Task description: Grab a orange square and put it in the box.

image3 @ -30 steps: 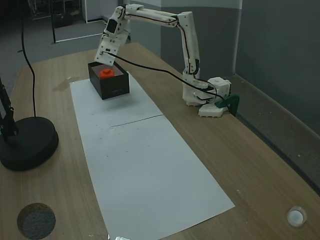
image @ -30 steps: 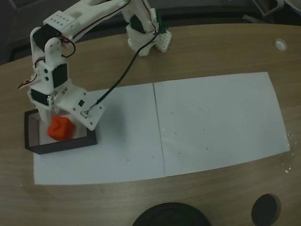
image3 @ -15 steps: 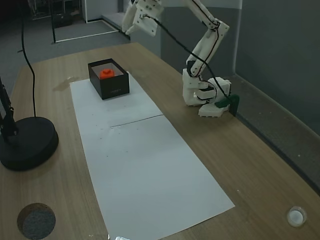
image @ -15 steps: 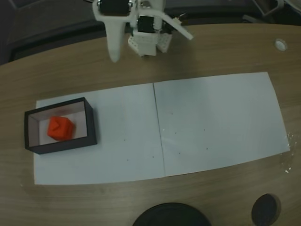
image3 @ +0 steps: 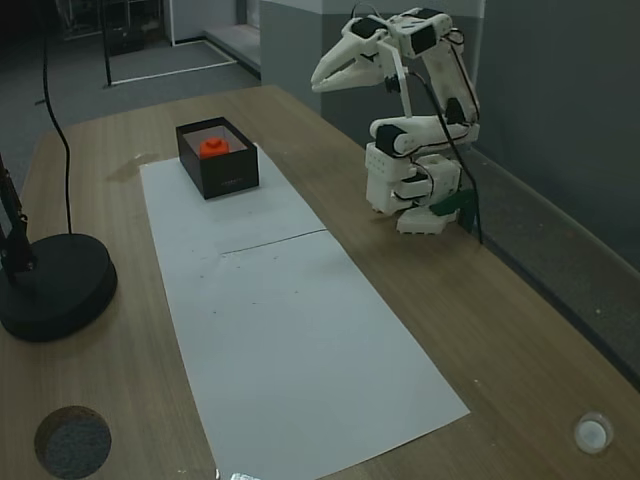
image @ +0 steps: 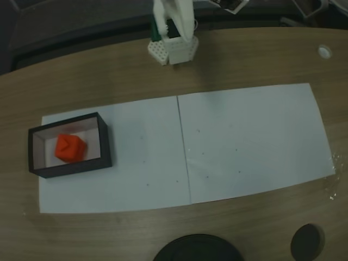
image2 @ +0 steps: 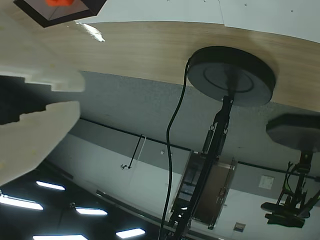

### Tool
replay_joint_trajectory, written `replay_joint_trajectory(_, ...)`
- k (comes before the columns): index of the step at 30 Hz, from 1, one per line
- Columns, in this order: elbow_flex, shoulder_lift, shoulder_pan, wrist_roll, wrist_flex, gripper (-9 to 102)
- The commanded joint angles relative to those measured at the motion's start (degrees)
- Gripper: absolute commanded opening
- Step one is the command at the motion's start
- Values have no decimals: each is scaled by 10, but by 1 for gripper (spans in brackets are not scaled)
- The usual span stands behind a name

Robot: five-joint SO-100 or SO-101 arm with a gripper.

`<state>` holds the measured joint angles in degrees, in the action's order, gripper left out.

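Tool (image3: 318, 80) pulled back, one orange square (image: 70, 148) in one box (image: 106, 147)

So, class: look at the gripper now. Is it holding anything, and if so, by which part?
Nothing is held. The gripper is folded back above the arm's base with nothing between its fingers, and the orange square lies inside the box, apart from it.

My wooden table (image3: 520, 330) carries two white paper sheets (image: 244, 141) laid edge to edge, and a round black lamp base (image3: 55, 285) sits near its edge. Behind it stands a grey wall (image3: 560, 90) — beyond, a grey floor (image3: 90, 100), dimly lit.
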<state>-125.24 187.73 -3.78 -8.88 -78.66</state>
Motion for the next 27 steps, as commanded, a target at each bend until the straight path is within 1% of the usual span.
replay_joint_trajectory(1,-54,91,-1,0,19,0)
replay_joint_trajectory(3,-76,121,0,0,18,0)
replay_joint_trajectory(11,-109,113,-6,4,32,0)
replay_joint_trajectory(15,-212,113,-1,7,91,0)
replay_joint_trajectory(20,-348,113,-1,60,161,0)
replay_joint_trajectory(23,-417,113,-4,66,175,0)
replay_joint_trajectory(27,-478,113,-1,72,168,0)
